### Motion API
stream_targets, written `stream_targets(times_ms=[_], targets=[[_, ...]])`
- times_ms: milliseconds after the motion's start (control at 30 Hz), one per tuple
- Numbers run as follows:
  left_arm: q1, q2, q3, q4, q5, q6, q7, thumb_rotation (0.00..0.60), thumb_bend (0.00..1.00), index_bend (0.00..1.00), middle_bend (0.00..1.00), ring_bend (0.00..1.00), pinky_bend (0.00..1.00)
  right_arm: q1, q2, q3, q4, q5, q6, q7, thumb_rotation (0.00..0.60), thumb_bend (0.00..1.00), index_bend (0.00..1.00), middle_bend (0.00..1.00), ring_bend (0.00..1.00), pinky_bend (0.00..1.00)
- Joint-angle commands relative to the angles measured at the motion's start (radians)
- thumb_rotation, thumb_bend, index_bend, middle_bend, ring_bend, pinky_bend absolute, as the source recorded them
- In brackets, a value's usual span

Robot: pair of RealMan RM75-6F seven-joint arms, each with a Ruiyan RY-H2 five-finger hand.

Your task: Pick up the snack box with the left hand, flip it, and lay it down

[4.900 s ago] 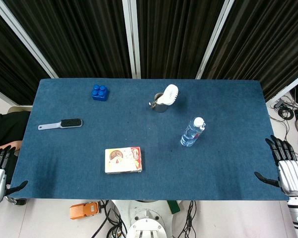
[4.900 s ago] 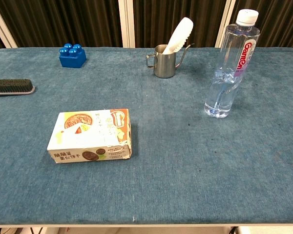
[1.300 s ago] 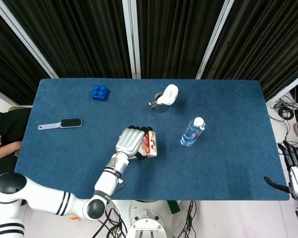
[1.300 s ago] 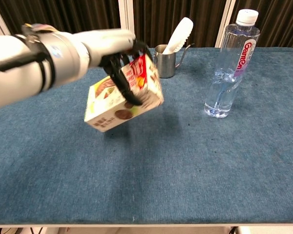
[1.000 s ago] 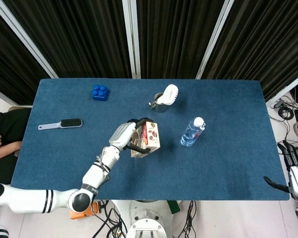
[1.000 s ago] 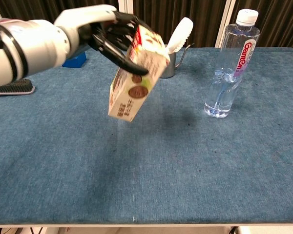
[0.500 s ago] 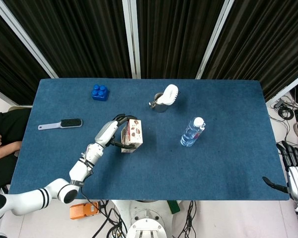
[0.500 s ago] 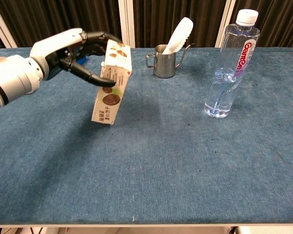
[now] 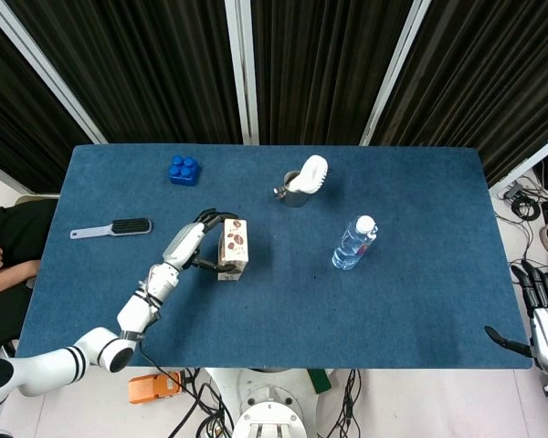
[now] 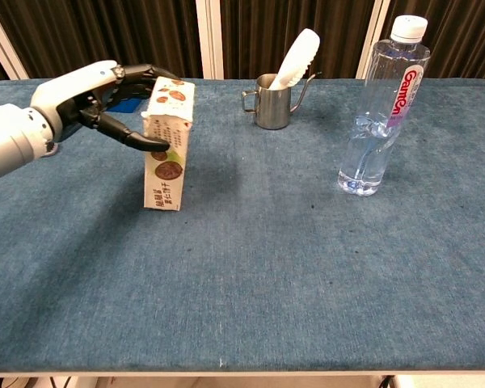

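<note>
Now the left hand grips the snack box near its top, fingers wrapped round its faces. The box stands on end, nearly upright, its lower edge at or just above the table; contact cannot be told. Beyond the hand sits a blue block; to its left lies a brush. The right hand hangs off the table's right edge, holding nothing, fingers apart.
</note>
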Motion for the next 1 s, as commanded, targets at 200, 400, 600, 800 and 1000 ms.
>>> stream_targets(times_ms=[200, 400, 600, 800, 1000], targets=[[0.015, 0.047, 0.021, -0.021, -0.006, -0.003, -0.001, 0.6, 0.0, 0.0, 0.04, 0.0, 0.0, -0.002, 0.0, 0.0, 0.001, -0.006, 0.006, 0.002, 0.6, 0.22, 0.0, 0.06, 0.0, 0.03], [0.024, 0.106, 0.031, -0.073, -0.004, 0.0, 0.037, 0.6, 0.0, 0.0, 0.0, 0.0, 0.0, 0.0, 0.0, 0.001, 0.001, -0.01, 0.007, 0.004, 0.6, 0.22, 0.0, 0.06, 0.0, 0.03], [0.028, 0.2, 0.03, -0.187, -0.009, 0.012, 0.165, 0.6, 0.0, 0.0, 0.0, 0.0, 0.0, 0.003, -0.003, 0.001, 0.005, -0.011, 0.001, 0.007, 0.6, 0.22, 0.0, 0.06, 0.0, 0.03], [0.01, 0.298, -0.001, -0.364, -0.09, -0.02, 0.386, 0.6, 0.0, 0.0, 0.0, 0.0, 0.0, 0.007, -0.005, 0.002, 0.006, -0.014, -0.001, 0.008, 0.6, 0.22, 0.0, 0.06, 0.0, 0.03], [-0.049, 0.349, -0.036, -0.531, -0.27, -0.076, 0.676, 0.6, 0.0, 0.0, 0.0, 0.0, 0.0, 0.007, -0.004, 0.002, 0.006, -0.013, -0.002, 0.009, 0.6, 0.22, 0.0, 0.06, 0.0, 0.03]])
